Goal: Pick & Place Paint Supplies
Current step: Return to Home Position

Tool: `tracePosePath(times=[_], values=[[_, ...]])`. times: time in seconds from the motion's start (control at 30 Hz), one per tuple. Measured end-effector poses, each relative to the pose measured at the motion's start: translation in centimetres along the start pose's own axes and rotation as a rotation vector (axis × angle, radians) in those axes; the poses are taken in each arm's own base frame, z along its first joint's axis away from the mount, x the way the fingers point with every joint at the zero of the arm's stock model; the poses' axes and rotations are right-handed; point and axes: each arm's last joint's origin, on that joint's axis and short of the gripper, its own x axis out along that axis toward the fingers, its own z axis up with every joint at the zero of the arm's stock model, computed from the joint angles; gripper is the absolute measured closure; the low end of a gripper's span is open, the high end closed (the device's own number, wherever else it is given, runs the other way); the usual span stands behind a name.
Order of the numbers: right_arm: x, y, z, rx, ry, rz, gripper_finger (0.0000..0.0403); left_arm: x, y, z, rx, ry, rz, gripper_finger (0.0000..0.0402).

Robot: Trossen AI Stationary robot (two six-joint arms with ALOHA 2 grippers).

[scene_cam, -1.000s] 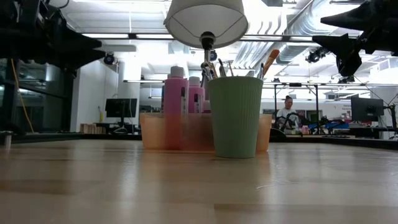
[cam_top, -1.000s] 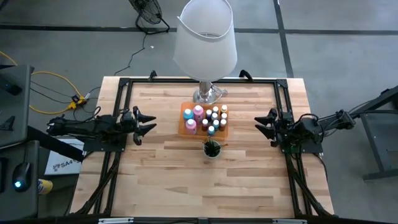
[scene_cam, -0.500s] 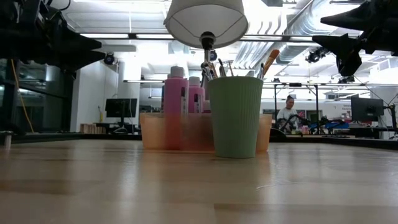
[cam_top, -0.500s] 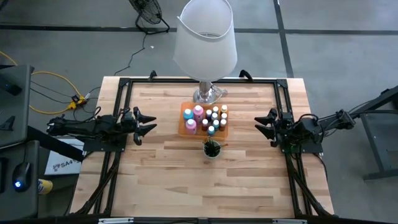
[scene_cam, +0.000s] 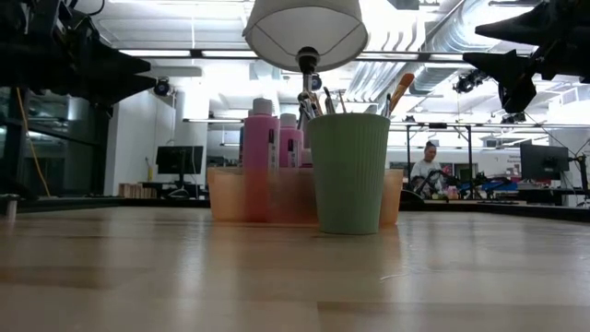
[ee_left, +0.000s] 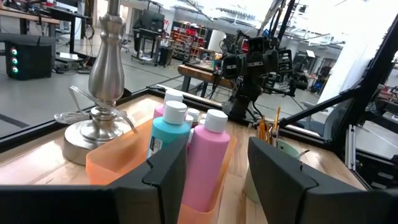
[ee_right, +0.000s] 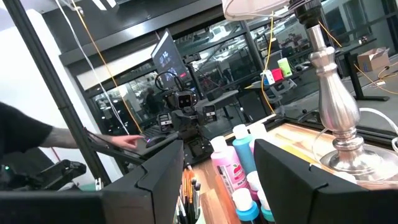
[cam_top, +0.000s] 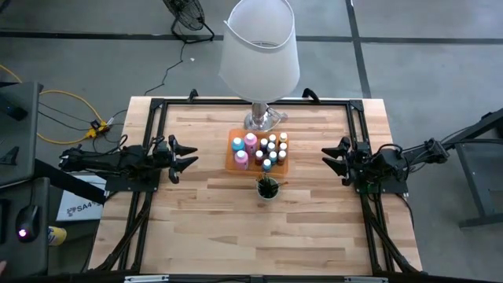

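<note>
Four cameras are covering your table (cam_top: pixel 236 228).
You are looking down from overhead, level across the tabletop, inward from each wrist; all are sharing the orange tray (scene_cam: pixel 229 195).

The pale wooden table (cam_top: pixel 236 228) carries three things, all well apart from either gripper. An orange tray (cam_top: pixel 232 149) sits midway between the left gripper (cam_top: pixel 187 155) and the right gripper (cam_top: pixel 332 156), straight ahead of both. The lamp base (cam_top: pixel 265 120) stands just beside it, ahead-left of the left gripper; a green cup (scene_cam: pixel 348 175) stands ahead-right
</note>
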Motion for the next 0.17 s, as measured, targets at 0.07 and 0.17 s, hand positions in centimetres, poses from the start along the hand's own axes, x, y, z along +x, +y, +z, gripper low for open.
tracePosePath(times=[0.07, 0.17], values=[[0.00, 0.00, -0.01, 0.000, 0.000, 0.000, 0.0212, 0.00, 0.00, 0.00, 0.000, 0.000, 0.000, 0.0234], [0.00, 0.00, -0.01, 0.000, 0.000, 0.000, 0.0212, 0.00, 0.00, 0.00, 0.000, 0.000, 0.000, 0.0234]])
